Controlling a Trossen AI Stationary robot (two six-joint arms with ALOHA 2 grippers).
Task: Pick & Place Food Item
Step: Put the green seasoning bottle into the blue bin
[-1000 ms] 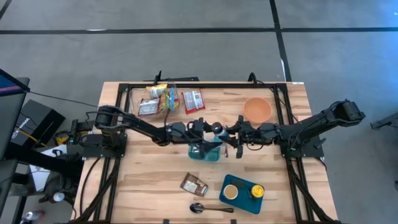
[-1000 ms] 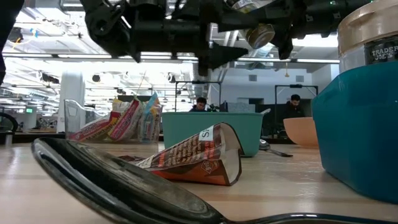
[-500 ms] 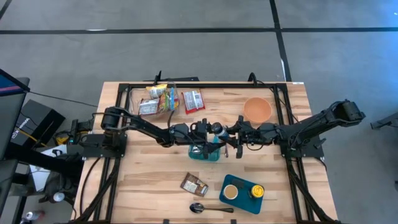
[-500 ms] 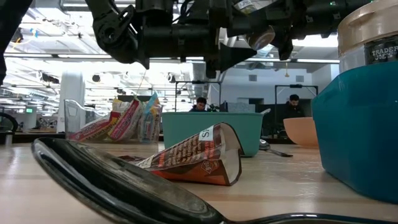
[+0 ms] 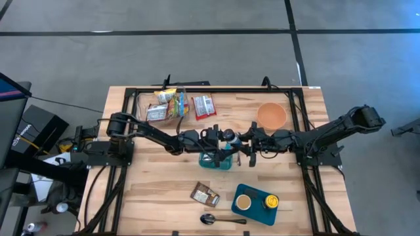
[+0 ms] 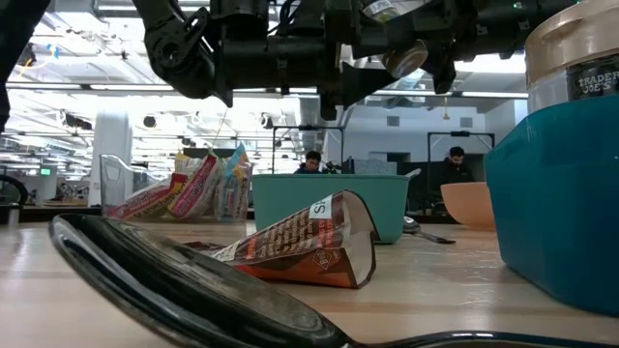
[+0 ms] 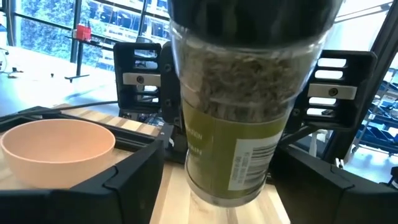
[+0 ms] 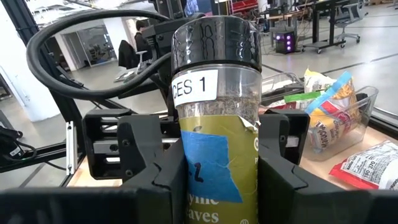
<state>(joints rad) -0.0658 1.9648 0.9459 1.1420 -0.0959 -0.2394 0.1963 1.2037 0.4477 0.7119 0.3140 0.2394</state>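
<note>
Spice jar (image 5: 229, 136): in the air over the teal bin (image 5: 216, 159), mid-table.
Right gripper (image 5: 240, 143): clamped on the jar's sides.
Left gripper (image 5: 220, 134): fingers spread either side of the jar, not visibly gripping.

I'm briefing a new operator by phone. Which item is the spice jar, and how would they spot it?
Start at the teal bin in the middle of the wooden table. Above it, between the two arms, is the spice jar: clear, filled with dried herbs, black lid, green label patched with blue tape. Nothing else is off the table.
</note>
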